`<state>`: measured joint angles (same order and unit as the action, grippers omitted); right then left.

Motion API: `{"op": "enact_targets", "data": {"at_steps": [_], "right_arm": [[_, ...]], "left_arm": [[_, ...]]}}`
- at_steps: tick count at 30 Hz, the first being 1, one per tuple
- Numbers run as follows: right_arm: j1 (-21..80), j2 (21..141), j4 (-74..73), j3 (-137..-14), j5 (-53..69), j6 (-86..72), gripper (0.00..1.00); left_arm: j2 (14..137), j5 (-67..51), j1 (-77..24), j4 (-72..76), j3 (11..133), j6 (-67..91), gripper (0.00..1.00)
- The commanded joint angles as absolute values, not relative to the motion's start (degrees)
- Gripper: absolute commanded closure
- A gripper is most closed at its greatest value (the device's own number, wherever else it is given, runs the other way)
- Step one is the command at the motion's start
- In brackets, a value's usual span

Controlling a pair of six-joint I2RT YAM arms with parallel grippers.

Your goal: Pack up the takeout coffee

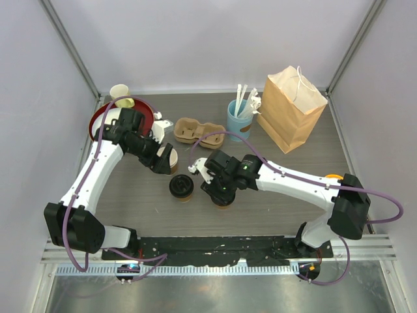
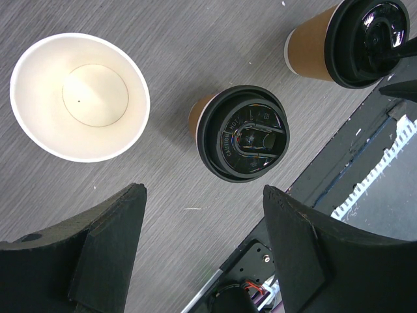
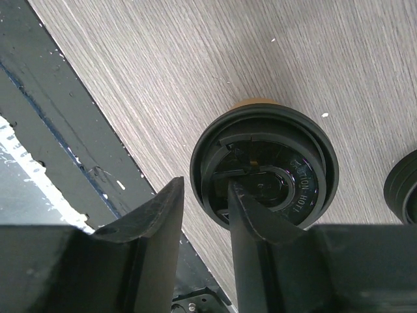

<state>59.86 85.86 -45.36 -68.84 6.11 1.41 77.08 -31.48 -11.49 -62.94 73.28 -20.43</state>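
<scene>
Right hand (image 3: pixel 203 189) is hovering part-open, straddling one lidded coffee cup (image 3: pixel 287 163) rim, gripping nothing. Left hand (image 2: pixel 203 192) is hanging wide open and empty above the second lidded cup (image 2: pixel 244 134). Both are standing upright on the desk (image 2: pixel 195 52), likely bound for the pulp cup carrier (image 1: pixel 199 132).

- Two lidded coffee cups (image 2: pixel 242 132) (image 2: pixel 365 39), well left of the one paper bag (image 1: pixel 291 107).
- Two open cups (image 2: pixel 79 96) (image 1: pixel 119 91), farther left.
- One blue holder (image 1: pixel 239 122), just beside the bag.
- One cardboard carrier (image 1: pixel 199 132), left of the bag.
- One red plate (image 1: pixel 103 117), far left.
</scene>
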Motion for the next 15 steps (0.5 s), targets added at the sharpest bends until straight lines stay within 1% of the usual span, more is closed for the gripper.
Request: {"op": "enact_targets", "data": {"at_steps": [1,5,7,10,15], "right_arm": [[59.76,83.15,-44.12,-69.08,6.59,1.05,0.57],[59.68,82.71,-44.12,-69.96,6.59,0.88,0.53],[59.77,82.27,-44.12,-71.19,7.12,0.88,0.48],[59.77,81.74,-45.17,-73.65,8.08,1.05,0.45],[59.50,79.46,-44.74,-74.88,7.30,0.18,0.44]], "left_arm": [[75.76,-31.90,-11.16,-63.72,75.06,-21.36,0.23],[75.76,-32.08,-11.16,-63.90,75.15,-21.45,0.23],[75.85,-32.25,-11.16,-63.81,75.23,-21.45,0.23],[76.11,-32.87,-11.16,-64.25,75.93,-21.44,0.23],[75.67,-34.09,-11.16,-65.39,77.78,-22.32,0.23]]}}
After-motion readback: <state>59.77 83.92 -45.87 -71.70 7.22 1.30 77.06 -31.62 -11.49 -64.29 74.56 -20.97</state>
